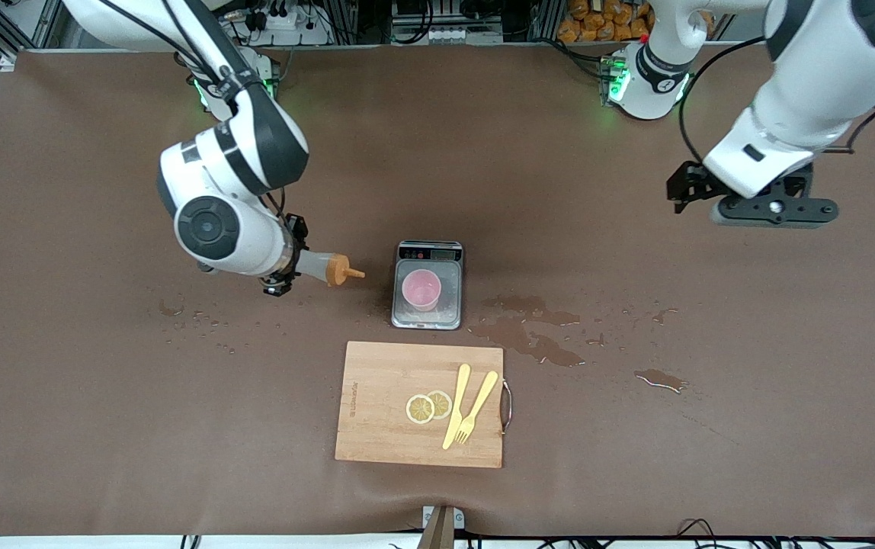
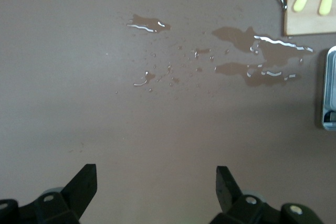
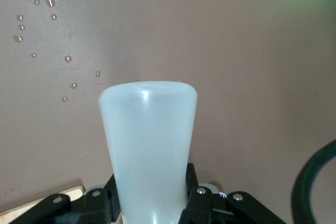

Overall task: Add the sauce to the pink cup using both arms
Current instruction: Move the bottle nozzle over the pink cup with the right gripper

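The sauce bottle (image 1: pixel 322 267), whitish with an orange nozzle, lies sideways in the air with my right gripper (image 1: pixel 290 263) shut on its body. Its nozzle points at the grey scale (image 1: pixel 428 251) and stops short of it, toward the right arm's end of the table. The pink cup (image 1: pixel 421 289) stands upright on the scale. In the right wrist view the bottle's body (image 3: pixel 149 140) fills the space between the right gripper's (image 3: pixel 152 195) fingers, and the nozzle is hidden. My left gripper (image 1: pixel 777 209) hangs open over bare table toward the left arm's end, nothing between its fingers (image 2: pixel 84 184).
A wooden cutting board (image 1: pixel 376 404) lies nearer the front camera than the scale, with two lemon slices (image 1: pixel 428 406) and a yellow knife and fork (image 1: pixel 469 408) on it. Water puddles (image 1: pixel 530 335) lie beside the scale toward the left arm's end, seen too as puddles (image 2: pixel 262 56) below the left gripper.
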Motion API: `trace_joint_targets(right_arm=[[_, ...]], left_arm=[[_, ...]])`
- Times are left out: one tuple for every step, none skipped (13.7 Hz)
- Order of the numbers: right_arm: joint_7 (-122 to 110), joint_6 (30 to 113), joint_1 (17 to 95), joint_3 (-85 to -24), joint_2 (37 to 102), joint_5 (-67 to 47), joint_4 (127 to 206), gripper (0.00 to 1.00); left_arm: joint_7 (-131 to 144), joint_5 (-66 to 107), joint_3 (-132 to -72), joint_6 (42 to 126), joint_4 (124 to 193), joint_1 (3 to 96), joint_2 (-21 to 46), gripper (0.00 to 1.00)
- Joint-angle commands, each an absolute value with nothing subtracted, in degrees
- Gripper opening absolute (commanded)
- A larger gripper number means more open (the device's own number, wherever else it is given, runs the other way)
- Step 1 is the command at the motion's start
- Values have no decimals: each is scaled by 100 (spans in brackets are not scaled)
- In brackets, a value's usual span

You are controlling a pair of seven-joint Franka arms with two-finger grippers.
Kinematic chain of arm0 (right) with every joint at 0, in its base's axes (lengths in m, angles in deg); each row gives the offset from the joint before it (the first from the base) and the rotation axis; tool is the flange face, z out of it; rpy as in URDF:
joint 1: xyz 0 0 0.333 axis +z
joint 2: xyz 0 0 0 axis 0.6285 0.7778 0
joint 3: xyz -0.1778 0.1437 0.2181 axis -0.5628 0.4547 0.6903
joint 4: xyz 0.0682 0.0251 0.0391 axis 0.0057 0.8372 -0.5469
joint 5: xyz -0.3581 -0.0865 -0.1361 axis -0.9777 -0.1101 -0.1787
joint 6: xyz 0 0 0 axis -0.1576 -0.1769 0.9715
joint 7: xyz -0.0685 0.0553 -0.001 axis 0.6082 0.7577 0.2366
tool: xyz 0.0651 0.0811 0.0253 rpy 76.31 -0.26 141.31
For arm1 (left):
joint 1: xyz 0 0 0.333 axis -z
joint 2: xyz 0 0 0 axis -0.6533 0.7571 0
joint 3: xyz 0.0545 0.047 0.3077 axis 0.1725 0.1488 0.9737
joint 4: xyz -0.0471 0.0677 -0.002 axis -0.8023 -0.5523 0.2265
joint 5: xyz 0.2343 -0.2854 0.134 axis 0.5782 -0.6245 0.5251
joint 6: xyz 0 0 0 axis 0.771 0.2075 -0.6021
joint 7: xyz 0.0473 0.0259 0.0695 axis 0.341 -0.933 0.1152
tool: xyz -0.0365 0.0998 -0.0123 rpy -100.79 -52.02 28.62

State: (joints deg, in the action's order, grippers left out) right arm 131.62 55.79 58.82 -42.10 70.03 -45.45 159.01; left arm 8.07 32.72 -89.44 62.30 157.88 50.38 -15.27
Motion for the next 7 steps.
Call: trace_joint_targets(right_arm=[[13534,5260,6161,-4268,7385,-4914,15418,48],[13665,5206,6240,-4268,7490,-5055,15347,48],[13736,5197,6310,-4268,7569,-5152,15321,48],[13789,5197,6380,-4268,7622,-5223,15312,48],[13868,5188,6468,-4268,7684,-5276,15225,48],[13912,5067,6521,-4268,7806,-5320,15024,48],[13939,4874,6530,-4277,7999,-5337,14787,48]], left_arm=[[326,3074,-8700,5938,15795,5028,-1686,100],[316,3074,-8699,5893,15724,4976,-1677,100],[316,3065,-8699,5893,15706,4967,-1669,100],[325,3030,-8691,5893,15697,4967,-1660,100],[368,2908,-8682,5901,15671,4932,-1642,100],[377,2794,-8673,5902,15610,4836,-1590,100],[412,2740,-8682,5910,15583,4774,-1589,100]])
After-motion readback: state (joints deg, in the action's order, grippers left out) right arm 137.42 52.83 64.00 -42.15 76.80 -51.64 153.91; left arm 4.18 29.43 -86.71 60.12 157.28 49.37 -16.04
